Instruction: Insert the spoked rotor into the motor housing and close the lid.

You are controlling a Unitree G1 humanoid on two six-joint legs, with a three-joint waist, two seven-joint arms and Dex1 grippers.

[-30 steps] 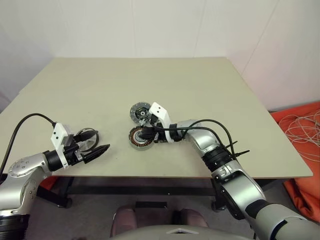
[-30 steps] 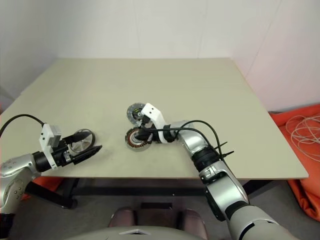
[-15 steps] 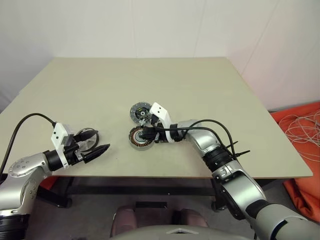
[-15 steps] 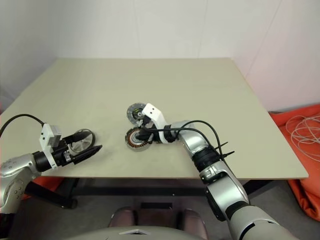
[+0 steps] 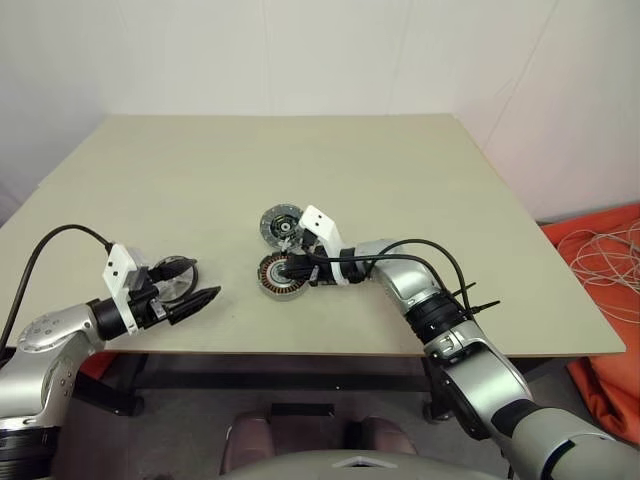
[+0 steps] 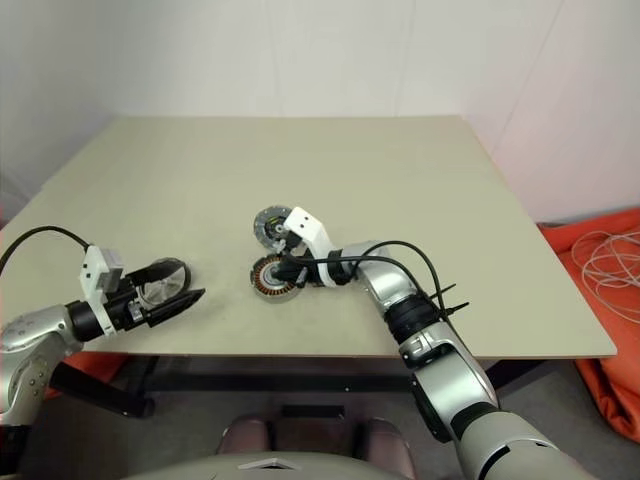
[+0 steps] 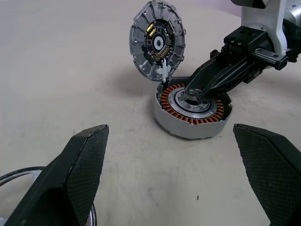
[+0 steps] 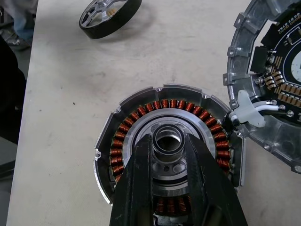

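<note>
The motor housing (image 5: 281, 276) sits near the table's front middle, its copper windings and silver hub (image 8: 167, 162) facing up. My right gripper (image 8: 169, 141) reaches over it from the right and is shut on a small dark ring (image 8: 169, 137) right above the hub. The lid (image 5: 281, 224) stands tilted just behind the housing, joined to it by a white wire (image 8: 256, 110). The spoked rotor (image 6: 160, 281) lies at the front left. My left gripper (image 5: 203, 280) hovers over it, open, with nothing between its fingers (image 7: 87, 174).
The table's front edge (image 5: 300, 352) runs close below both grippers. Orange fabric with a coil of white cable (image 5: 600, 262) lies on the floor to the right. A person's leg (image 8: 21, 16) stands beyond the table's front edge.
</note>
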